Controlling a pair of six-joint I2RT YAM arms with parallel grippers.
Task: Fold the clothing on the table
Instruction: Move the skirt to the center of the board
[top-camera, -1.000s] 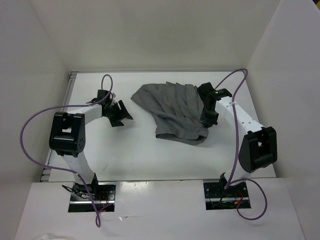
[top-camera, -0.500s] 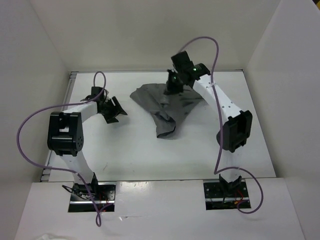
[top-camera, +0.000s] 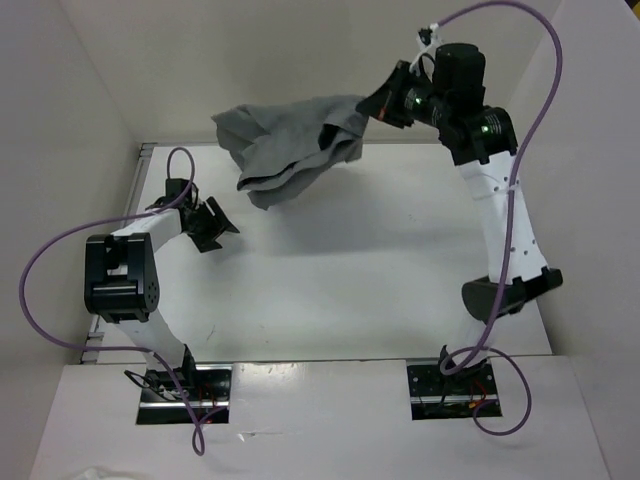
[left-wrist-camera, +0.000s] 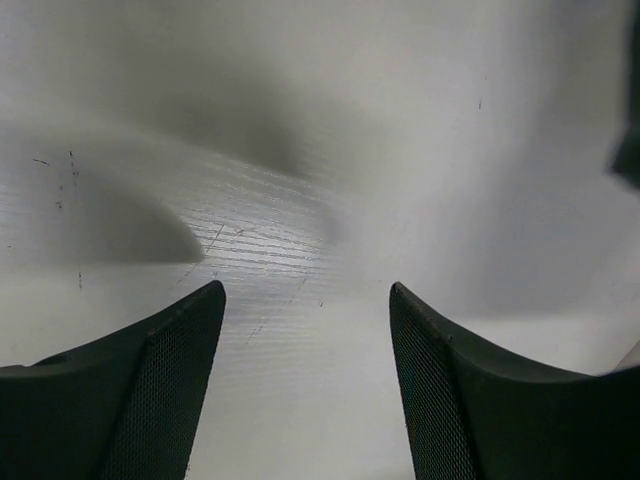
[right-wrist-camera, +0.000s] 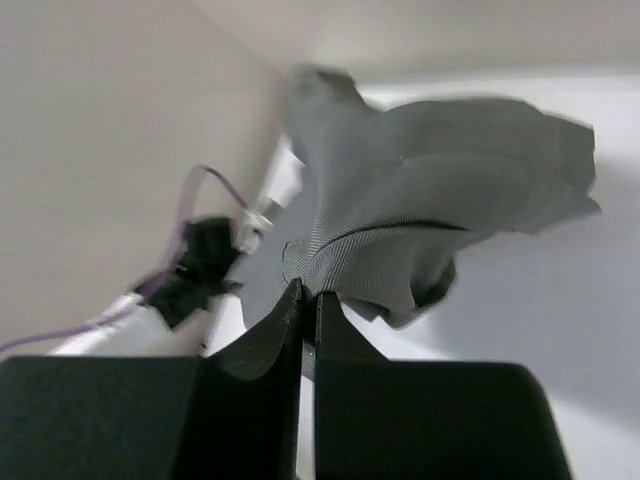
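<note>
- Right arm (top-camera: 495, 200): raised high above the far right part of the table (top-camera: 330, 290), with its wrist turned toward the table's left side.
- Right jaws: pressed together on a pinched edge of the clothing (top-camera: 285, 150). The right wrist view shows the two fingers closed flat against each other with grey fabric coming out just beyond their tips.
- Clothing: held in the air above the far part of the table, left of its centre line. It spreads out bunched and creased from the grip point toward the table's left side. It appears clear of the table surface all round.
- Left arm (top-camera: 125, 265): reaches along the left side of the table, with its wrist low over the far left area.
- Left jaws: spread wide and holding nothing. The left wrist view shows only bare table surface between the two fingers.
- Left jaws to clothing: well apart. The clothing is higher above the table and further toward the table's far edge.
</note>
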